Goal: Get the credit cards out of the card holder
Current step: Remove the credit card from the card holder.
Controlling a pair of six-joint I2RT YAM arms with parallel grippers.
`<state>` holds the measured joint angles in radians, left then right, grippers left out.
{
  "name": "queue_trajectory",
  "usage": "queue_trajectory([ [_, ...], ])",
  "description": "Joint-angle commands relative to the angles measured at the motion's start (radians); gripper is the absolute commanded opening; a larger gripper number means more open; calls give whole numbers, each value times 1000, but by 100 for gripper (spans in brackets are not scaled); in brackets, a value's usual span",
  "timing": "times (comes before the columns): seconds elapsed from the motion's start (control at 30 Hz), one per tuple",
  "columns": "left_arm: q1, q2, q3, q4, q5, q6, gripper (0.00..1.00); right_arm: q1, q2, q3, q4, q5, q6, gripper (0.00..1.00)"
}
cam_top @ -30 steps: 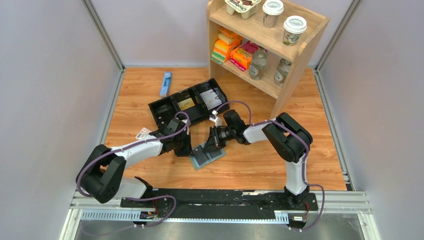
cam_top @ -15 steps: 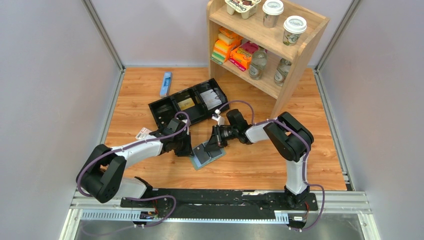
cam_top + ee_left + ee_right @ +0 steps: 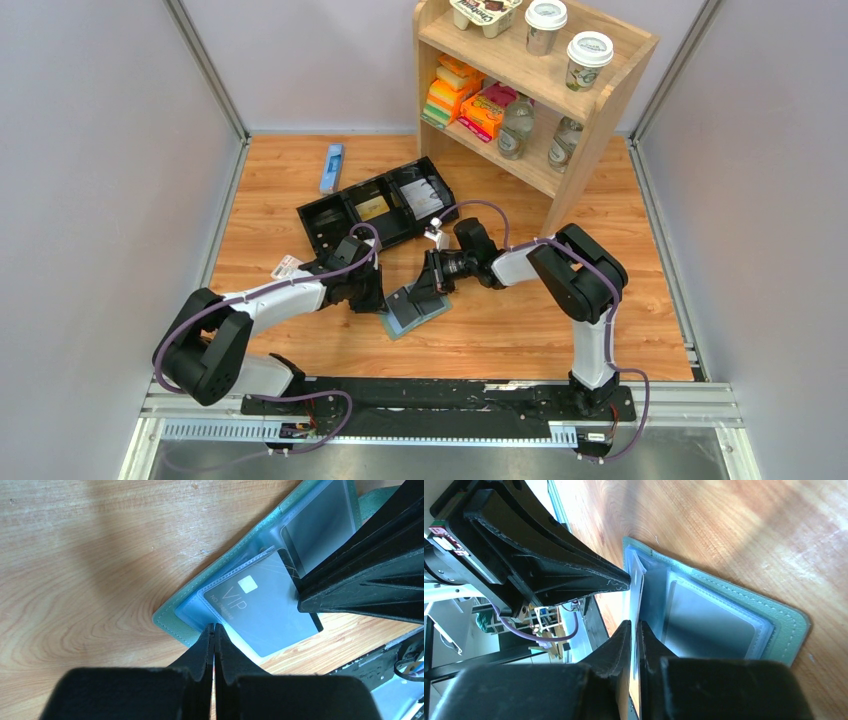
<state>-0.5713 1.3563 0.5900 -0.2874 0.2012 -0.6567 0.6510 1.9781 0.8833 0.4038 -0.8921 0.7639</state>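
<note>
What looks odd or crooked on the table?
The VIP card sticks out of the open card holder at a slant, partly out of its clear pocket. Farther back, the black tray lies diagonally too.

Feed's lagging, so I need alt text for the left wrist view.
Open card holder on the table, a grey VIP card partly out of its pocket. Shut left gripper presses the holder's edge; right gripper grips the card.

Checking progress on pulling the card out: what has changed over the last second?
The right claw, closed on a card, shifted very slightly forward and to its right; any movement of the card itself is too small to tell. The left claw stayed shut, pressing on the card holder, which has not moved.
</note>
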Motion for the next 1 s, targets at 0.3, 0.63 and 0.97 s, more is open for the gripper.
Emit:
queue_trajectory([
  [0.3,-12,33,-30,-35,-34,8,0,-28,-59,-17,53,-18,5,0],
  [0.63,-12,15,-29,-24,-28,6,0,-39,-61,-23,50,-16,5,0],
  [0.97,-12,-62,-19,5,-19,-3,11,-4,-35,8,33,-15,5,8],
])
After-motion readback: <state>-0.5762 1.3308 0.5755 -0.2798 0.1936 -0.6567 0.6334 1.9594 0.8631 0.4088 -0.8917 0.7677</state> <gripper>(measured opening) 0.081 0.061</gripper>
